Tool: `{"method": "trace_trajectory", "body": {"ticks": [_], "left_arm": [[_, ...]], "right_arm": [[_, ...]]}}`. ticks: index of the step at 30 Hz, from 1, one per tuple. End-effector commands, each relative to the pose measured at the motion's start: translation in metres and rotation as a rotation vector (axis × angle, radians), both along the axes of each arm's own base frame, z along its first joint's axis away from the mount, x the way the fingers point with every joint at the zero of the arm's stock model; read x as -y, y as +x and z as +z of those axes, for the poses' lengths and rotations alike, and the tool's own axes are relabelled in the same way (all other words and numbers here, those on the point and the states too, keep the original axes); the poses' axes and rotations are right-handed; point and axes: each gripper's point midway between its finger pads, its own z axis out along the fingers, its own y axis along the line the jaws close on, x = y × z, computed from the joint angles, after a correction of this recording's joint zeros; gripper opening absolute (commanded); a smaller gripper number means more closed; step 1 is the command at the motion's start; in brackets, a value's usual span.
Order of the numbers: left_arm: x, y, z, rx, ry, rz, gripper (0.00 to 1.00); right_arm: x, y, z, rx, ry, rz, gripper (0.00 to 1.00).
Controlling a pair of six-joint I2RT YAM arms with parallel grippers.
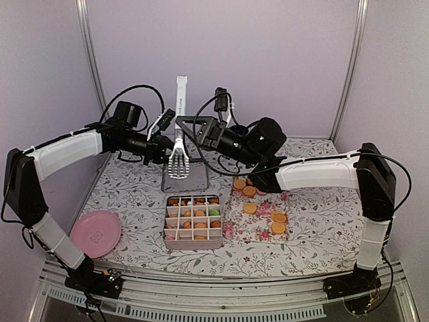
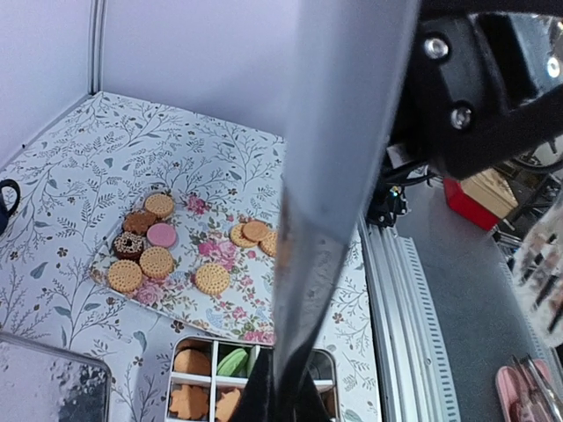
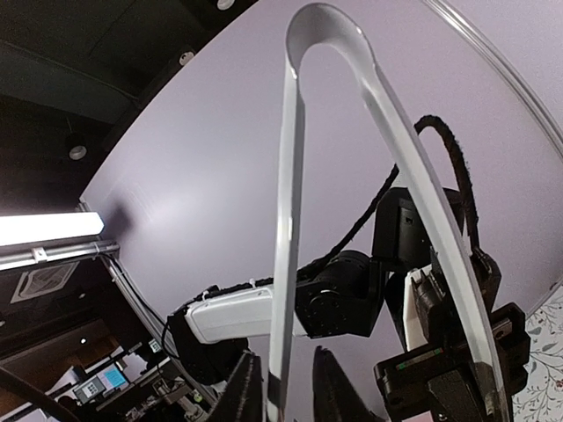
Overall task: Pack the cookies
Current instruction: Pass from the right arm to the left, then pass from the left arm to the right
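White tongs (image 1: 181,100) stand upright above the table's back middle, toothed end down. My left gripper (image 1: 171,144) is shut on their lower part; in the left wrist view a blurred tong arm (image 2: 343,132) runs down between its jaws (image 2: 283,400). My right gripper (image 1: 188,129) is beside it, its fingers (image 3: 248,387) slightly open around one tong arm (image 3: 286,220), with a gap on each side. Orange cookies (image 1: 250,208) lie on a floral mat (image 1: 258,225). Tan, pink and brown cookies (image 2: 157,262) show there too. More cookies fill the grid box (image 1: 193,218).
A pink plate (image 1: 96,233) sits at the front left. A metal tray (image 1: 194,180) lies behind the box, under the tongs' tip. The booth's walls close in at the back and sides. The rail (image 1: 221,295) runs along the near edge.
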Motion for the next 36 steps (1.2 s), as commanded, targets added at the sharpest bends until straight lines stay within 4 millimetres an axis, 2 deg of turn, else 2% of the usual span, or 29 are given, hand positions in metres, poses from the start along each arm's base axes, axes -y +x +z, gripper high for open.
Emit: {"method": "trace_trajectory", "body": {"ticks": [1, 3, 5, 6, 9, 12, 18, 21, 28, 36], "left_arm": [[0.003, -0.014, 0.013, 0.009, -0.036, -0.072, 0.00], [0.001, -0.019, 0.016, 0.035, -0.035, -0.094, 0.00], [-0.002, -0.025, 0.015, 0.034, -0.022, -0.109, 0.00], [-0.002, -0.028, 0.016, 0.041, -0.018, -0.118, 0.00], [-0.002, -0.037, 0.010, 0.051, 0.013, -0.139, 0.00], [0.004, -0.047, -0.002, 0.059, 0.061, -0.166, 0.00], [0.015, -0.059, -0.024, 0.052, 0.161, -0.218, 0.00], [0.016, -0.062, -0.030, 0.064, 0.189, -0.230, 0.00], [0.020, -0.058, -0.042, 0.090, 0.245, -0.223, 0.00], [0.020, -0.049, -0.052, 0.126, 0.297, -0.186, 0.00]], "right_arm": [[0.006, -0.007, 0.002, 0.069, -0.039, 0.015, 0.47], [0.014, -0.005, -0.006, 0.096, -0.118, 0.034, 0.73], [0.027, -0.003, -0.014, 0.138, -0.207, 0.035, 0.95], [0.034, -0.003, -0.020, 0.163, -0.266, 0.028, 1.00], [0.057, 0.000, -0.022, 0.295, -0.425, -0.058, 0.99], [0.071, -0.006, -0.022, 0.388, -0.501, -0.018, 0.99], [0.069, -0.028, -0.030, 0.495, -0.629, 0.175, 0.99], [0.068, -0.023, -0.039, 0.485, -0.677, 0.165, 0.99], [0.056, -0.040, -0.041, 0.530, -0.668, 0.222, 0.99], [0.042, -0.043, -0.045, 0.512, -0.662, 0.239, 0.95]]}}
